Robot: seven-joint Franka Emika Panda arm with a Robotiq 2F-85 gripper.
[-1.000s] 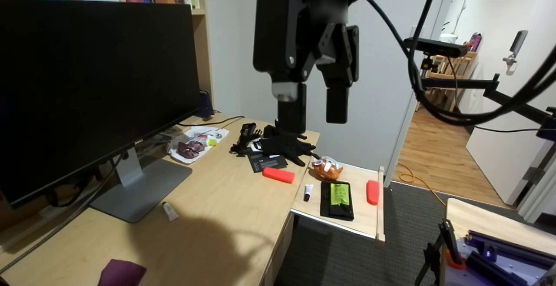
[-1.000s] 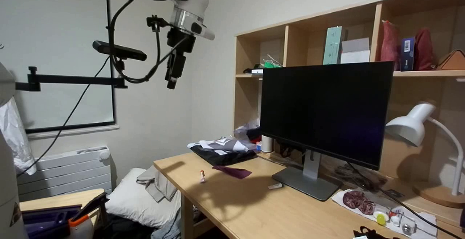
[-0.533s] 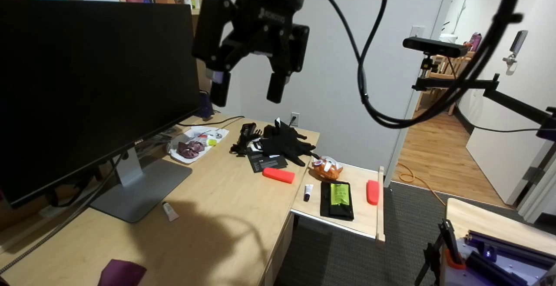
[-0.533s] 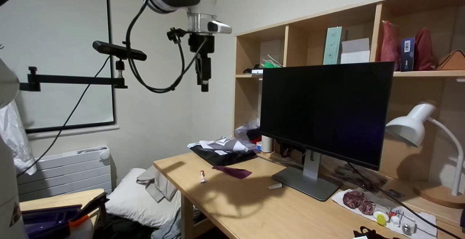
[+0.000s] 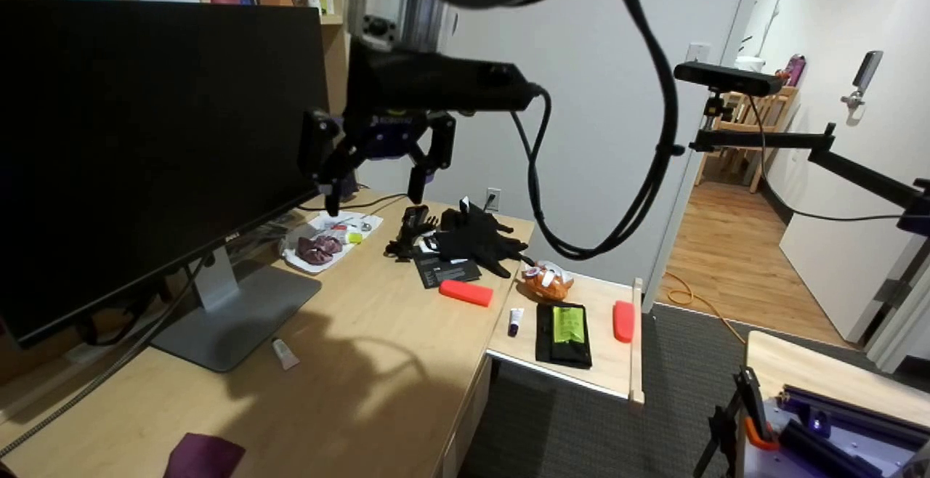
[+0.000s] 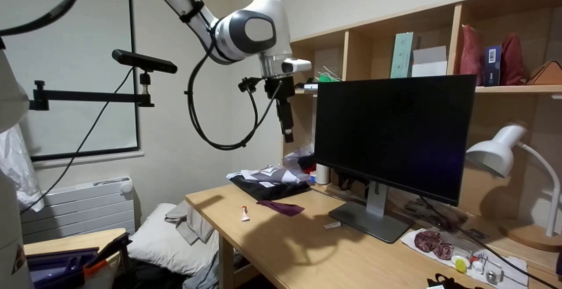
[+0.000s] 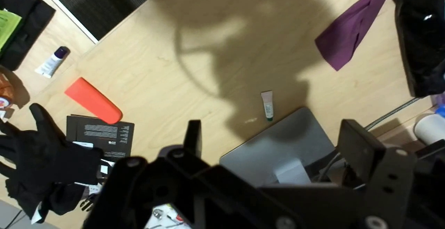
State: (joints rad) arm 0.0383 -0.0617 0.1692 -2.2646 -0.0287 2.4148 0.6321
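Observation:
My gripper (image 7: 271, 131) stands wide open with nothing between its fingers. In both exterior views it hangs in the air above the desk, close to the monitor (image 6: 395, 139). A small pale tube with a green cap (image 7: 267, 104) lies on the desk near the grey monitor base (image 7: 278, 152); in the wrist view it shows beyond the gap between the fingertips. A purple cloth (image 7: 347, 34) lies farther off beside a black bag (image 7: 422, 48). Elsewhere on the desk are a red case (image 7: 94, 100), a dark printed card (image 7: 104, 133) and black gloves (image 7: 52, 156).
A white tray (image 5: 320, 267) with scrunchies and small items lies beside the monitor. At the desk's side, a lower wooden surface (image 5: 523, 353) bears a black pouch (image 5: 574, 354), a small tube (image 5: 515, 322) and another red piece (image 5: 623, 321). A small red-topped item (image 6: 244, 213) stands near the desk edge.
The arm has swung in over the desk and come lower, nearer the monitor. Its gripper has turned and stayed open. Objects on the desk have not moved.

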